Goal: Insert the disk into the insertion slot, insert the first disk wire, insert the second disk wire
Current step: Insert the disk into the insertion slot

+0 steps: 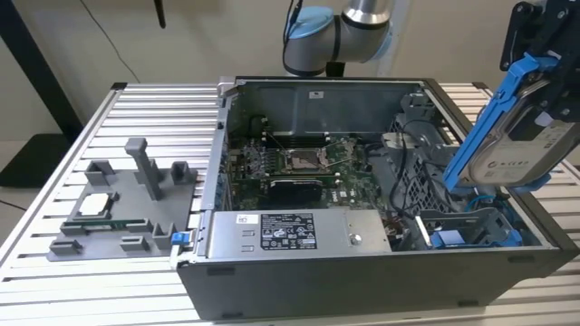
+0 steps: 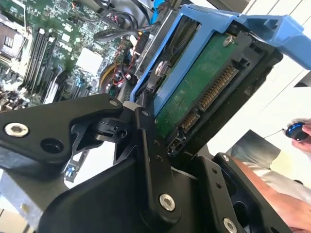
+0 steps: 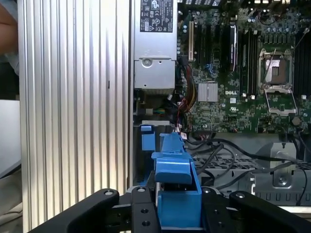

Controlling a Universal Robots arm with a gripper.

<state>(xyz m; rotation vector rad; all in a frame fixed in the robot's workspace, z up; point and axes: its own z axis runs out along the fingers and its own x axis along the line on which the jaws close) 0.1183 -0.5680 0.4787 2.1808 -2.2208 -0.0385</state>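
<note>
Clamped on the disk (image 1: 518, 155), the end effector (image 3: 176, 201) holds it by its two broad faces, with one finger on each side. The disk hangs in the air, tilted, its white label facing the exterior camera. In the second wrist view its green circuit board (image 2: 194, 87) and the connector row are visible. The disk is above the insertion slot (image 1: 453, 221) and clearly apart from it. The slot is a grey metal bay with blue fittings, at the exterior view's right end of the open computer case (image 1: 363, 285). Black cables (image 1: 405, 178) lie beside the slot. Further along are the motherboard (image 1: 303, 166) and the silver power-supply box (image 1: 290, 234). The case stands on a ribbed metal desk (image 1: 54, 197), next to a grey fixture tray (image 1: 127, 214).
</note>
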